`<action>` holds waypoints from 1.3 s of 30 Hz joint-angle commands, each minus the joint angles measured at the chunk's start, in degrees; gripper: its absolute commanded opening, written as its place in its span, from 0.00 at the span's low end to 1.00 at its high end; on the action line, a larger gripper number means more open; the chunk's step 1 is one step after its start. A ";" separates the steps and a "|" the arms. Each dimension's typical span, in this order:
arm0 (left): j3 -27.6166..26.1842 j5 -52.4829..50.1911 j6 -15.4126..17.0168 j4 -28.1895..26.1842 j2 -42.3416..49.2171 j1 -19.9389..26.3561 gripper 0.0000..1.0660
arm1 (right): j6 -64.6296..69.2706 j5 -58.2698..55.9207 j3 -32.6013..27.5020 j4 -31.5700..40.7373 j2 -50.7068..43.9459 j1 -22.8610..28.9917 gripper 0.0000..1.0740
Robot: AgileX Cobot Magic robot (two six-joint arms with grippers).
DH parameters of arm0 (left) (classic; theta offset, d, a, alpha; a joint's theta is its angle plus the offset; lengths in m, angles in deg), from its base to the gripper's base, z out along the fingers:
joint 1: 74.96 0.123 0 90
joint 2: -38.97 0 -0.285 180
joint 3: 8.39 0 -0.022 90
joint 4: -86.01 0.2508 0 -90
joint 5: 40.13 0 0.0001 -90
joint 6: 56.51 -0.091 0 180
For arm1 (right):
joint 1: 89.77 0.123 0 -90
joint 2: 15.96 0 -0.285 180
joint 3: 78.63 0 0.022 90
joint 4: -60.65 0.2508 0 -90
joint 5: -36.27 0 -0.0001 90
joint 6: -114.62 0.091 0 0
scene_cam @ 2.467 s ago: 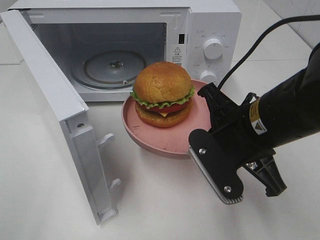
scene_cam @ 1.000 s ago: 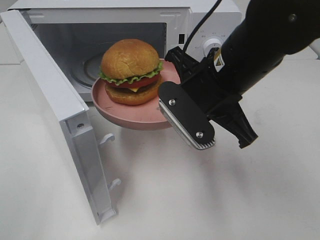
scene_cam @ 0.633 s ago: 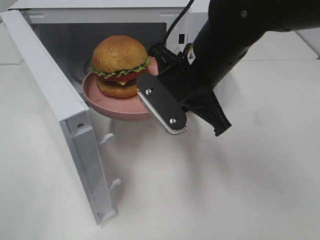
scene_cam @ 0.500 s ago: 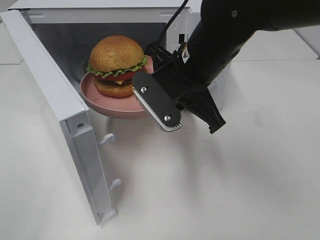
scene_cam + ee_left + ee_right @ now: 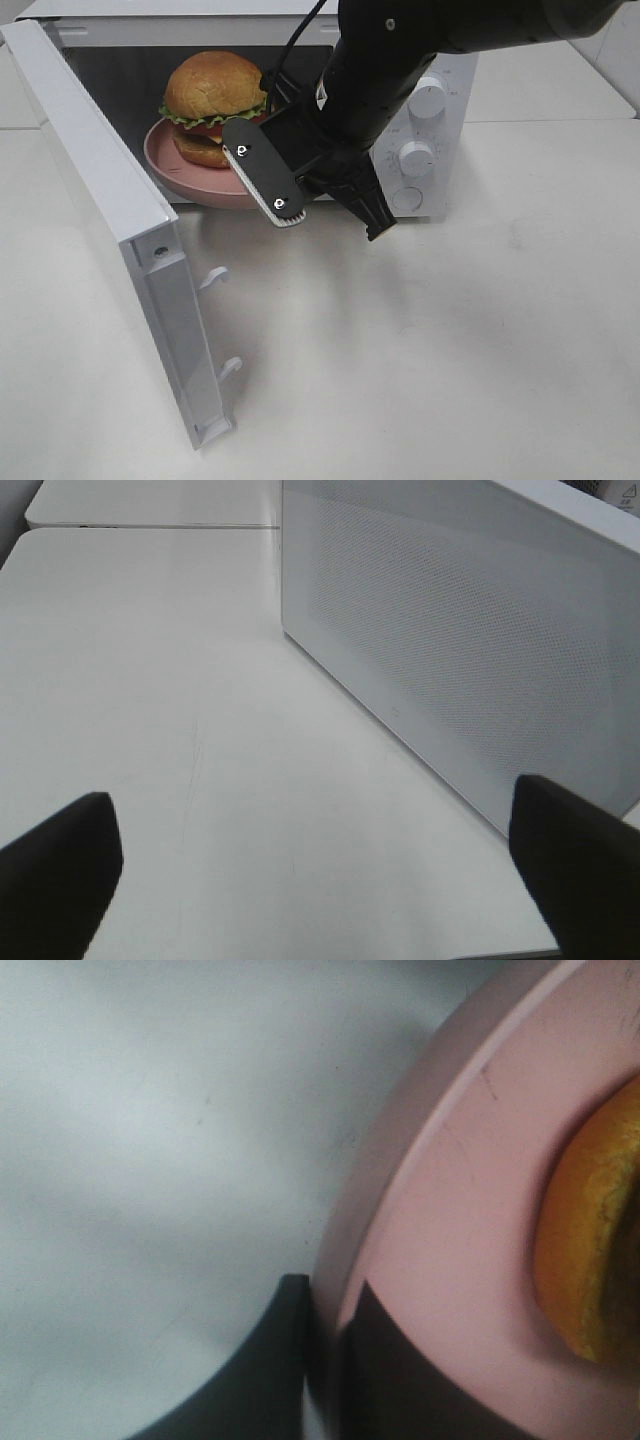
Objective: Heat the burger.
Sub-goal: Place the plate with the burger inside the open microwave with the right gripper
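The burger point(image 5: 213, 98), with a golden-brown bun, green lettuce and a red layer, sits on a round pink plate point(image 5: 172, 165). My right gripper point(image 5: 252, 170) is shut on the plate's near right rim and holds plate and burger in the mouth of the open microwave point(image 5: 425, 110). In the right wrist view the plate's rim point(image 5: 420, 1180) runs between the dark fingers point(image 5: 275, 1360), and the bun's edge point(image 5: 590, 1250) shows at the side. My left gripper point(image 5: 320, 880) is open and holds nothing; it stands beside the open door of the microwave point(image 5: 470, 650).
The microwave door point(image 5: 110, 210) stands wide open toward the front left, its latch hooks point(image 5: 212, 277) sticking out to the right. Two knobs point(image 5: 417, 158) sit on the control panel, behind the right arm. The white table point(image 5: 450, 350) spreads in front and to the right.
My right arm has carried the plate and burger up and to the left, from in front of the microwave into its opening. The left gripper's fingers have not moved.
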 commanded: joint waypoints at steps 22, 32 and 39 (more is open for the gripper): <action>0.00 -0.52 0.11 -0.40 0.92 -0.23 0.92 | 11.23 -1.66 20.80 -4.53 13.58 0.23 0.00; 0.00 -0.52 0.11 -0.40 0.92 -0.23 0.92 | 14.84 -1.66 26.30 -7.22 18.22 0.11 0.00; 0.00 -0.52 0.11 -0.40 0.92 -0.23 0.92 | 14.84 -1.43 29.16 -9.00 20.57 0.11 0.00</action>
